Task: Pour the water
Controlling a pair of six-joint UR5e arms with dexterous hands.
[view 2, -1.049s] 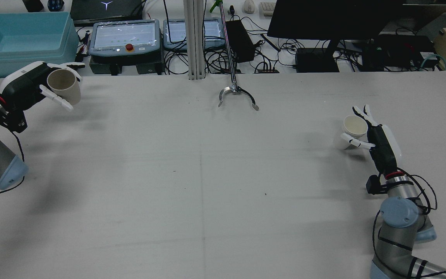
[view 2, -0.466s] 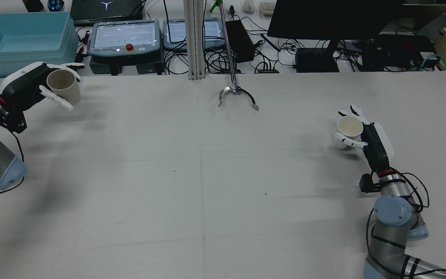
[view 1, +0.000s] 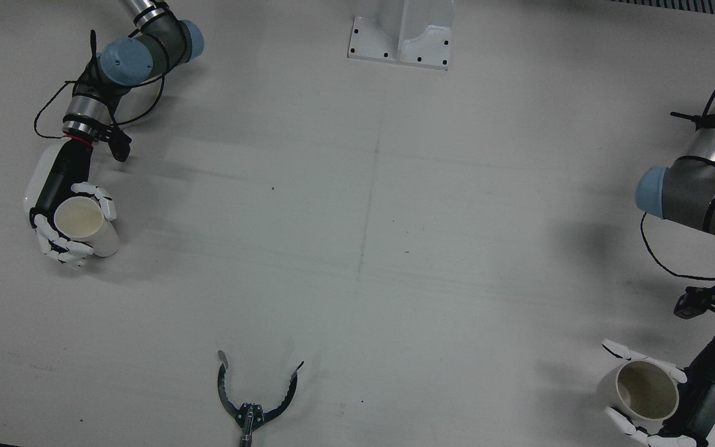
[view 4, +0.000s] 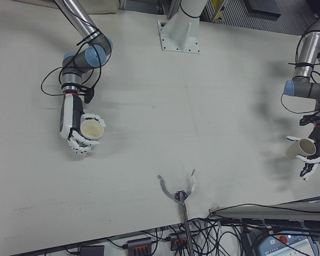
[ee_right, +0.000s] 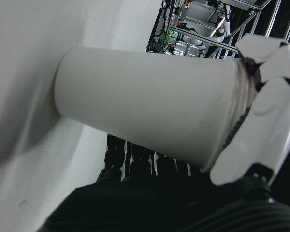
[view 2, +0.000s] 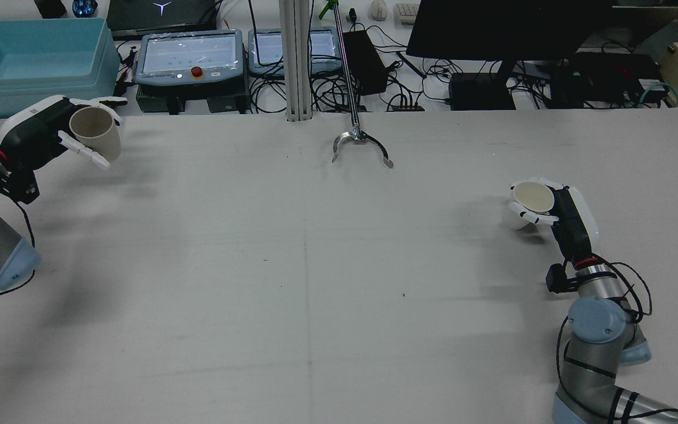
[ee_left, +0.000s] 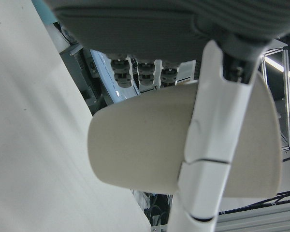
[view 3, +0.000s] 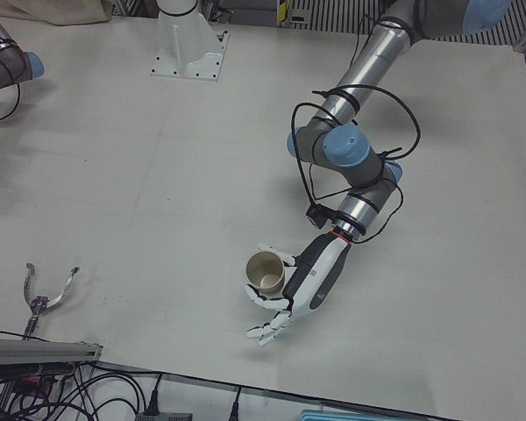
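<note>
My left hand (view 2: 42, 135) is shut on a tan paper cup (view 2: 95, 133) and holds it above the table's far left corner, mouth tilted up. The cup also shows in the front view (view 1: 643, 388), the left-front view (view 3: 265, 271) and the left hand view (ee_left: 140, 145). My right hand (view 2: 565, 215) is shut on a white paper cup (view 2: 526, 203) at the right side of the table, fingers wrapped round its rim. The white cup also shows in the front view (view 1: 87, 225) and the right-front view (view 4: 92, 128). In the right hand view its base (ee_right: 70, 92) is at the table surface.
A metal grabber claw (view 2: 362, 147) on a long rod lies at the far middle of the table, also in the front view (view 1: 252, 397). A blue bin (view 2: 33, 59), teach pendants (view 2: 189, 56) and cables lie beyond the far edge. A mount base (view 1: 401, 37) stands between the arms.
My right hand's fingers have closed round the white cup, and hand and cup have shifted slightly left. My left hand with the tan cup has barely moved.
</note>
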